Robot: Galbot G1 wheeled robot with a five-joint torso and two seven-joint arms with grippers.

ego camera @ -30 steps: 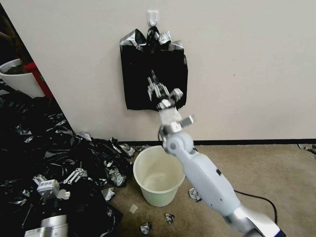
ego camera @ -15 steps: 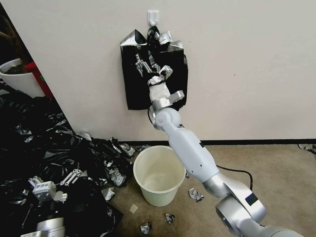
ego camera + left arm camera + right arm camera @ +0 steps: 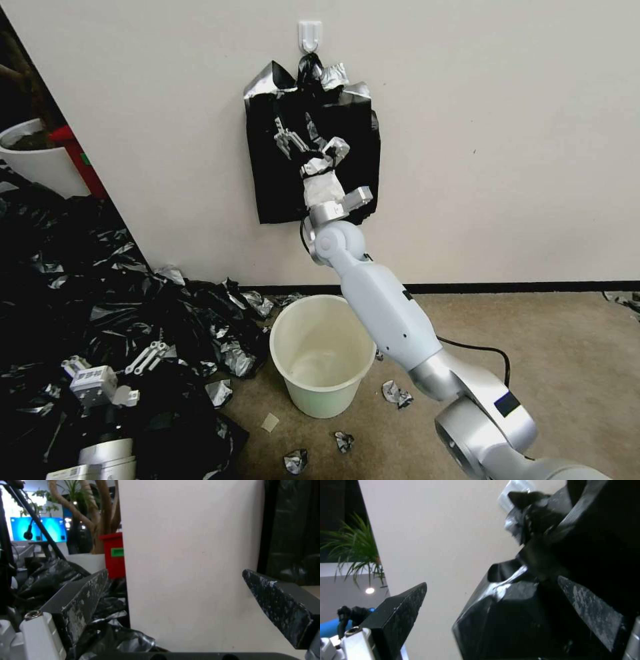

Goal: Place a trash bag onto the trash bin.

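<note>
One step in, my right gripper (image 3: 297,135) hangs wide open against the hanging bag stack (image 3: 353,143), left gripper (image 3: 150,355) parked open; next I judge I must pinch one sheet for the trash bin (image 3: 322,357) below.

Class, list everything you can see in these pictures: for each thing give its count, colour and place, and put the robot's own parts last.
bag stack: one, black, hanging flat on the wall
hook: one, white, on the wall above the stack
trash bin: one, cream, on the carpet below the stack
plastic film heap: one, black, floor beside the bin
crumpled scraps: several, black-silver, carpet around the bin
pot: one, white, behind the wall's edge
red box: one, beside the pot
right gripper: fingers open, raised at the stack
left gripper: fingers open, low over the heap
</note>
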